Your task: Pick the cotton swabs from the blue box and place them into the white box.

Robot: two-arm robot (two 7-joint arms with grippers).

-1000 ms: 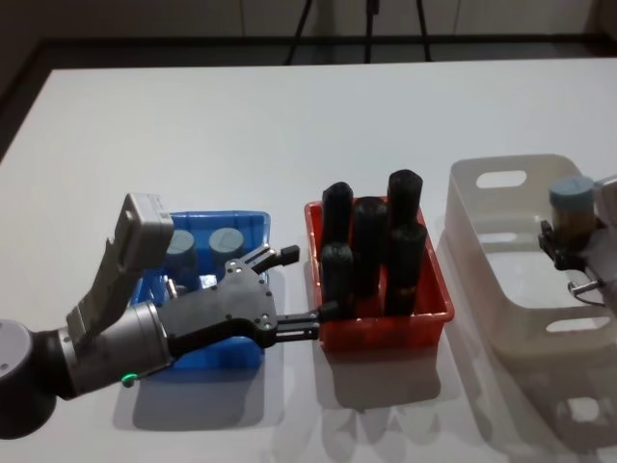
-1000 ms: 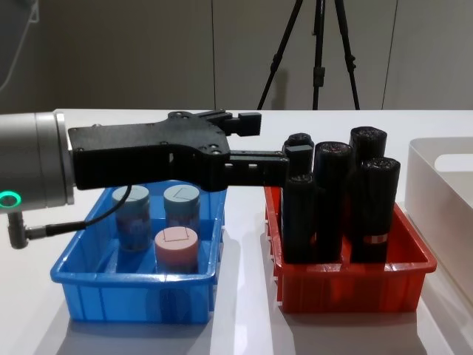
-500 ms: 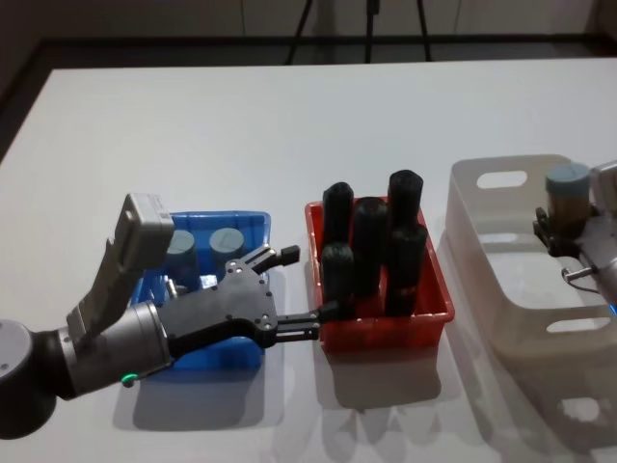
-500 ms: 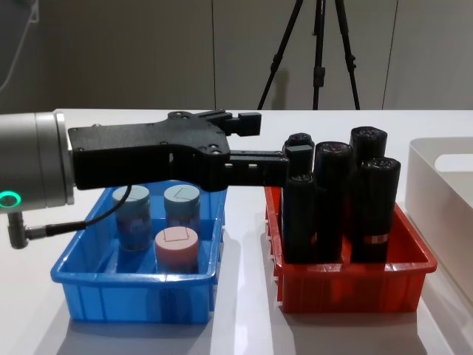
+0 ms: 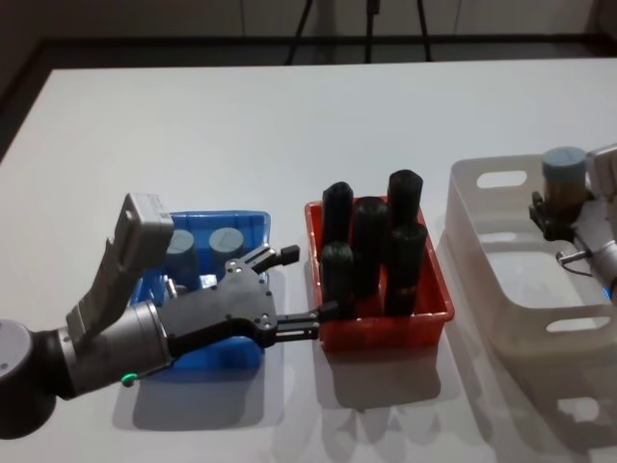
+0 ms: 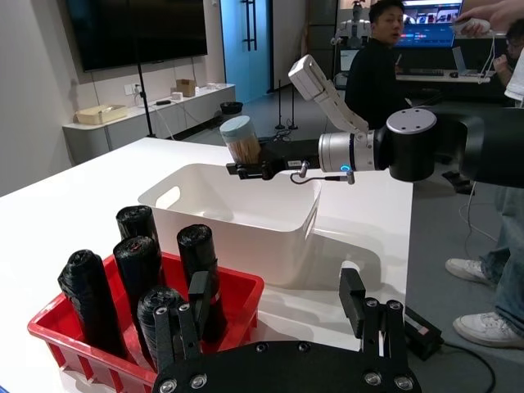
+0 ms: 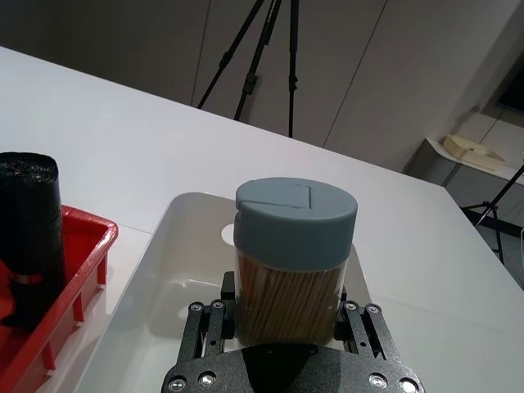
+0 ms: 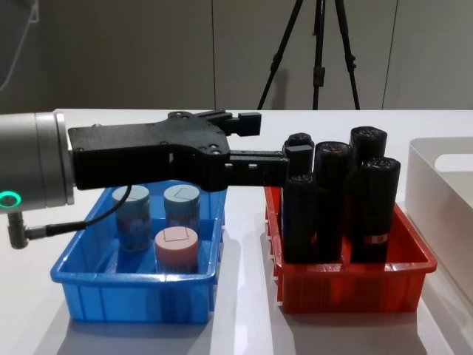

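While right jaws pinch swab tub (image 5: 566,183) above white box (image 5: 477,256) | blue box (image 8: 133,299): three tubs (image 8: 176,248) | left jaws spread

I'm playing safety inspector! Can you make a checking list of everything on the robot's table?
Surface: white table, three boxes in a row.
Job's things: blue box holds three cotton swab tubs; a fourth tub hangs over the white box.
Clutter: red bin with five black cylinders.
Grippers: left gripper open, above the gap between blue box and red bin; right gripper shut on the fourth tub.
Cables: thin grey cable by the left arm.
Surroundings: tripod behind the table.
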